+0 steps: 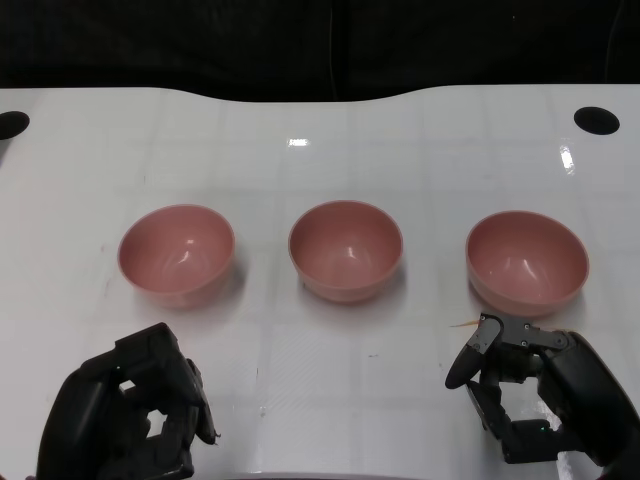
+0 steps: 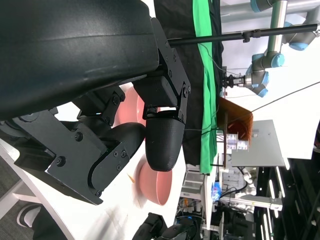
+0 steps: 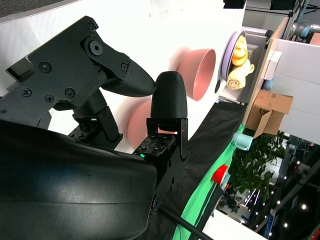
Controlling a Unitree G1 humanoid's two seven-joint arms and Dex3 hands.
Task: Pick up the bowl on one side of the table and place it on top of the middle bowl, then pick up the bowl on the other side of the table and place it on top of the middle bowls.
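Observation:
Three pink bowls stand upright in a row across the white table (image 1: 320, 150): the left bowl (image 1: 176, 252), the middle bowl (image 1: 345, 248) and the right bowl (image 1: 526, 260). All are empty and stand apart from each other. My left hand (image 1: 130, 415) hovers near the table's front edge, in front of the left bowl, holding nothing. In front of the right bowl is my right hand (image 1: 530, 390), fingers closed and empty. In the left wrist view a pink bowl (image 2: 155, 184) shows past the black fingers (image 2: 162, 140). The right wrist view shows two pink bowls (image 3: 197, 72) beyond its fingers (image 3: 169, 95).
Two black round holes sit at the table's far corners (image 1: 597, 120) (image 1: 10, 124). A dark backdrop runs behind the far edge. A tiny yellowish speck (image 1: 462, 324) lies beside the right bowl. Lab clutter and a green cloth (image 2: 205, 75) show off the table.

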